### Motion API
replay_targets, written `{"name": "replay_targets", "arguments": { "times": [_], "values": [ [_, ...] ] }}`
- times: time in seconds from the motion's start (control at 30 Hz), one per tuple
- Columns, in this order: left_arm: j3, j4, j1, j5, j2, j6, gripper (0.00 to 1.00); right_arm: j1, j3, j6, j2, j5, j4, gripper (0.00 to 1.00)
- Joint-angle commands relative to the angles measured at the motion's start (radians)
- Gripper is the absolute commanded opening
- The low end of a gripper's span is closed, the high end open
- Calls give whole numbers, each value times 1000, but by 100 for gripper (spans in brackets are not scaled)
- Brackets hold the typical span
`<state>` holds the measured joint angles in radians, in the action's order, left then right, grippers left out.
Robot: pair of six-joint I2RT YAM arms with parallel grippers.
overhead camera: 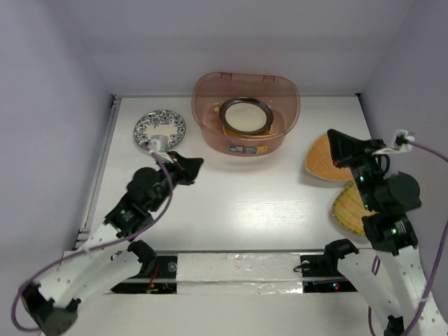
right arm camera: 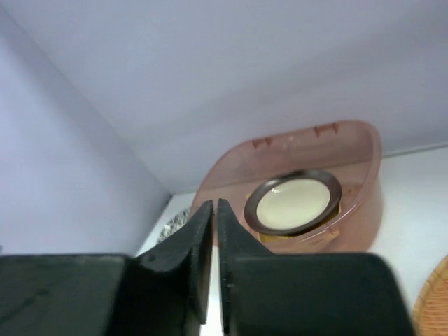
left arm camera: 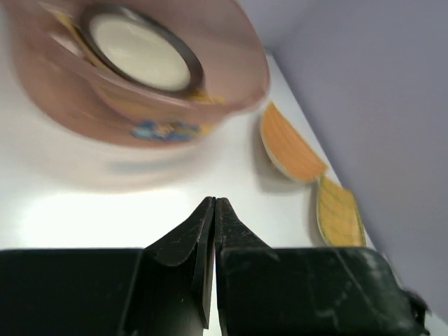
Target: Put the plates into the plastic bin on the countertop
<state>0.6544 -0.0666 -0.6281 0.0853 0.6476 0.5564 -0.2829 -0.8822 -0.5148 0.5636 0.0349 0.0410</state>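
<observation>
The plastic bin [overhead camera: 246,142] stands at the back middle of the countertop [overhead camera: 245,203]. A metallic-rimmed cream plate [overhead camera: 245,115] lies in it on a yellow plate [right arm camera: 280,237]. Left of the bin sits the white floral-rimmed plate [overhead camera: 160,127]. Two orange fan-shaped plates [overhead camera: 320,159] [overhead camera: 350,210] lie at the right. My left gripper [overhead camera: 198,164] is shut and empty, in front of the bin and near the floral plate. Over the farther fan plate hangs my right gripper [overhead camera: 332,137], its jaws together with nothing between them and pointing toward the bin [right arm camera: 350,161].
Pale walls close in the countertop at the back and on both sides. A metal rail [overhead camera: 101,168] runs along the left edge. A taped strip [overhead camera: 238,269] lies between the arm bases at the near edge.
</observation>
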Motion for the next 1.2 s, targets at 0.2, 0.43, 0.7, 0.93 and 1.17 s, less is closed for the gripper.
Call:
{"name": "replay_targets", "arguments": {
  "times": [0.2, 0.43, 0.7, 0.93, 1.17],
  "values": [
    [292, -194, -389, 271, 640, 28, 4, -4, 60, 42, -226, 140, 224, 72],
    [627, -205, -447, 246, 1050, 25, 37, -4, 49, 38, -283, 85, 287, 88],
    [945, -121, -458, 277, 1398, 59, 69, -4, 60, -24, -335, 54, 306, 95],
    [1246, 24, -458, 271, 1646, 111, 74, -4, 75, -11, -361, 39, 310, 97],
    [1427, 65, -436, 223, 1814, 171, 72, -4, 140, -30, -361, -23, 292, 96]
  ]
}}
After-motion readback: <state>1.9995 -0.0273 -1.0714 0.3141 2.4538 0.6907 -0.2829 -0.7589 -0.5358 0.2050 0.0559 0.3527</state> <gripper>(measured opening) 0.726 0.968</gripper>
